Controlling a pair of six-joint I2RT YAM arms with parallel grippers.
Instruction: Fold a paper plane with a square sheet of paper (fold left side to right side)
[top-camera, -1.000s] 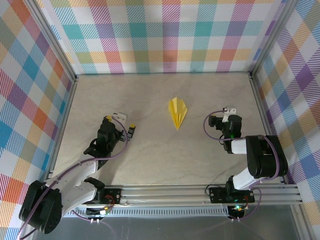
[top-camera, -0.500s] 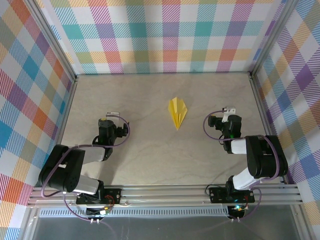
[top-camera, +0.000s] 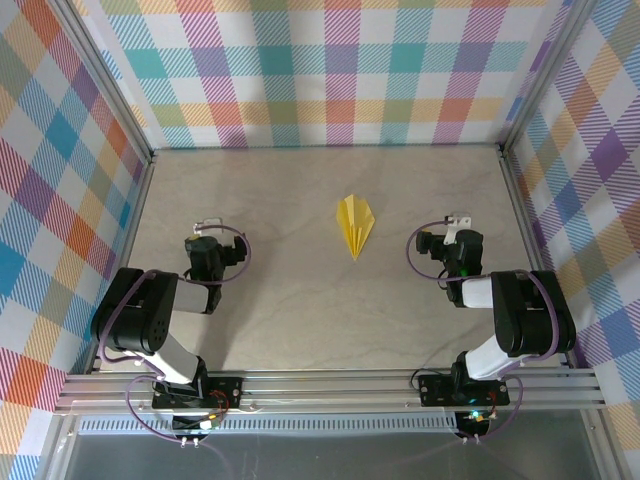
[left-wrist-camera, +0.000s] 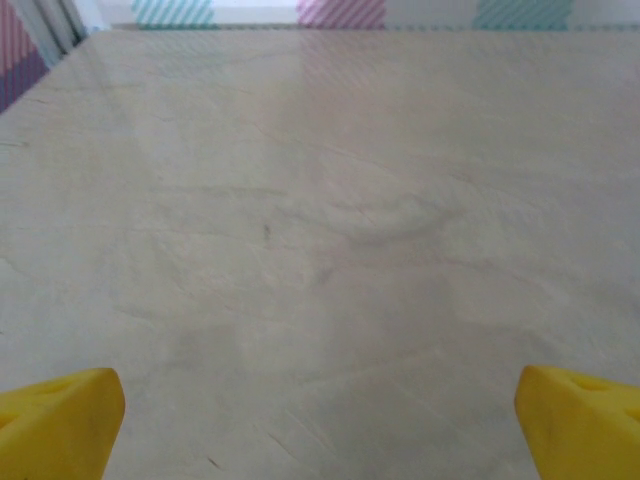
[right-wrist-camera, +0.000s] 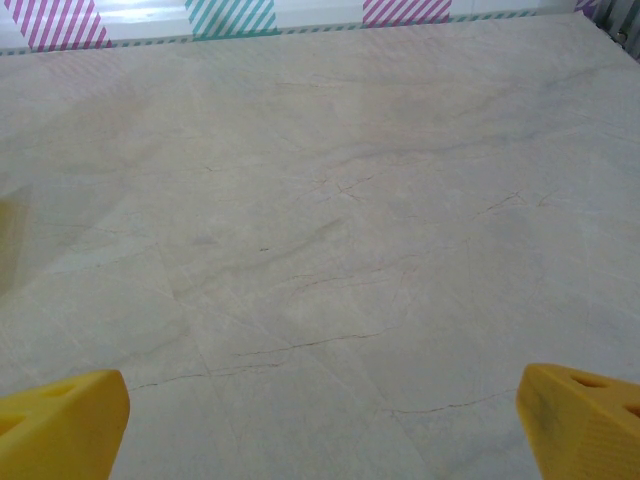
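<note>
On my left, the left gripper (top-camera: 206, 232) sits low over the table (top-camera: 300, 310), its arm folded close to its own base, well apart from the paper. In the left wrist view its yellow fingertips (left-wrist-camera: 60, 420) stand at the two bottom corners with bare table between them, so the jaws are spread wide and carry nothing. I read that pose as a parked one: it is off the work and out of the overhead camera's line to the paper. Moving toward the middle, the paper plane (top-camera: 355, 225) lies flat on the table, a narrow yellow dart with its point toward the arms and its fanned wings toward the far wall. It lies nearer the right arm than the left and touches neither. It looks like a finished fold to me, with a centre crease just visible, so I judge the folding done and the plane left in open view for checking. On my right, the right gripper (top-camera: 455, 228) is just beside the plane but apart from it, its arm likewise folded in. Its wrist view shows its fingertips (right-wrist-camera: 60, 420) set wide over bare table, gripping nothing. A faint yellow blur at that view's left edge may be the plane; I cannot tell.
</note>
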